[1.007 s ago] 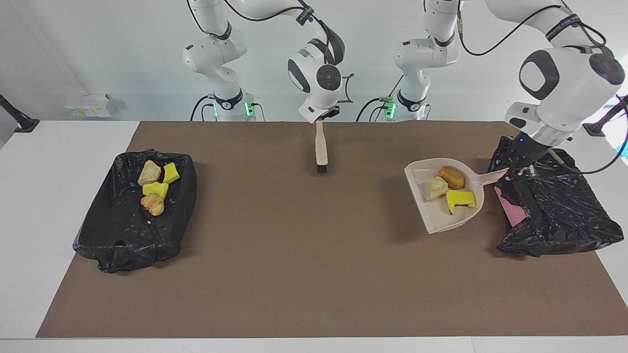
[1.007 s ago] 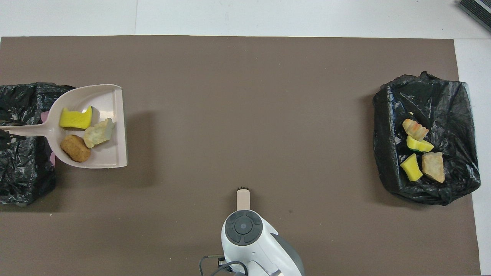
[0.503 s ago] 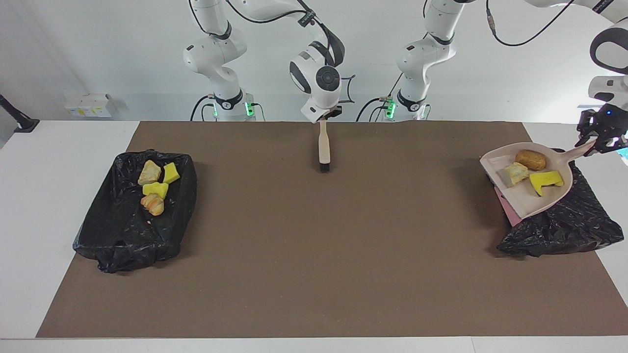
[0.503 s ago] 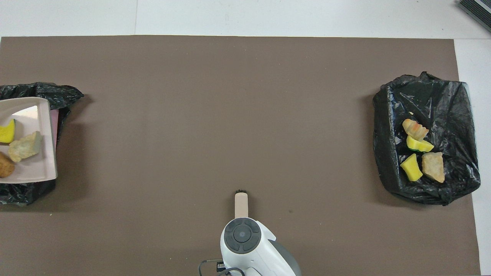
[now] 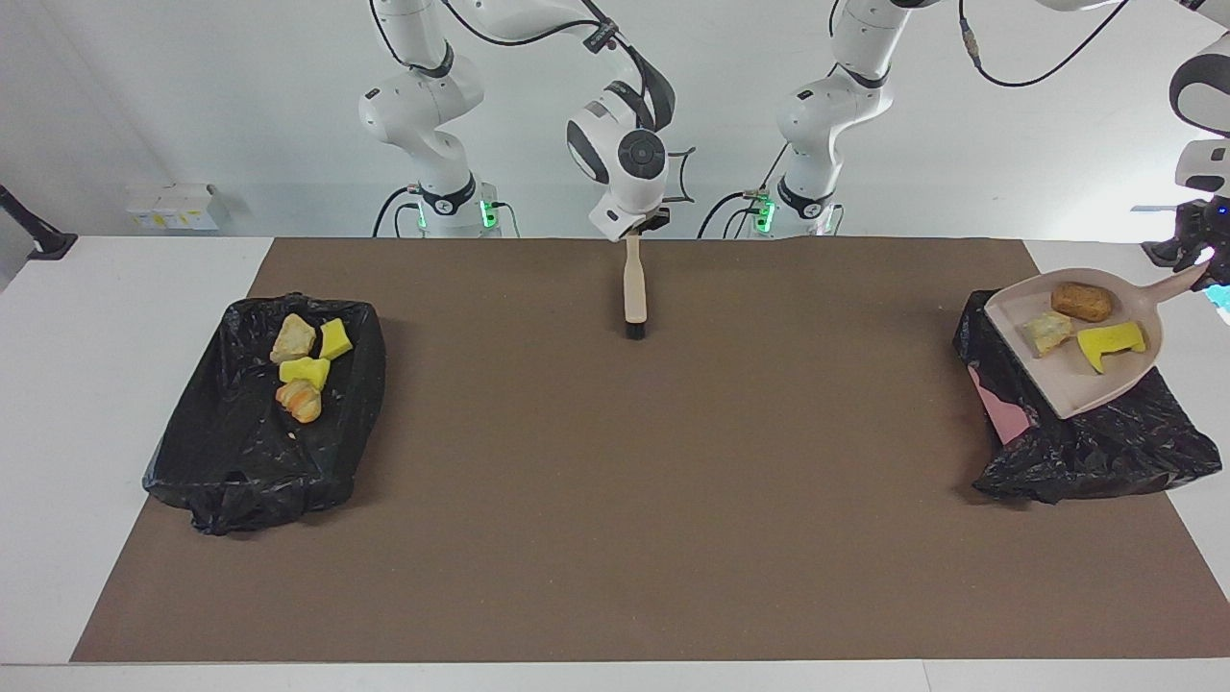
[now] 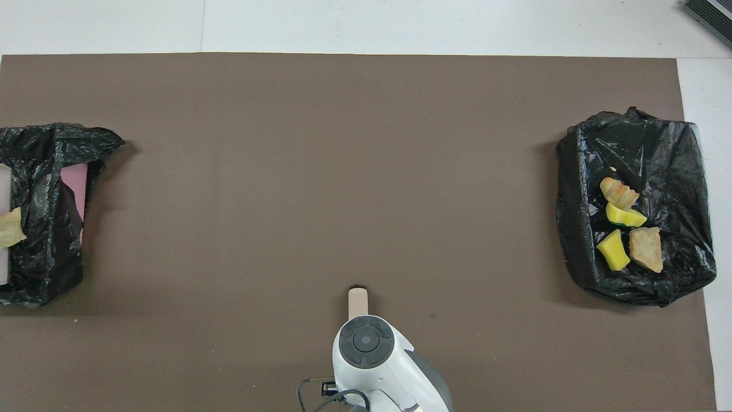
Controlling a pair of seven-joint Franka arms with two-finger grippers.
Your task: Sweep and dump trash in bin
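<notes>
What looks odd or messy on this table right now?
Nothing spilled on the mat. Only the black bag at the left arm's end sits askew, baring its bin's pink wall. Left gripper holds the dustpan, three trash lumps aboard, over it; right gripper opens at the brush.

This is a robotics lab: 2 white Franka arms [image 5: 423,96] bolted at the edge of a white table [image 5: 96,384] covered by a brown mat [image 5: 615,481], trailing black cables, plain white walls, and black-bagged bins [image 5: 259,413] of foam props staged for a test.
</notes>
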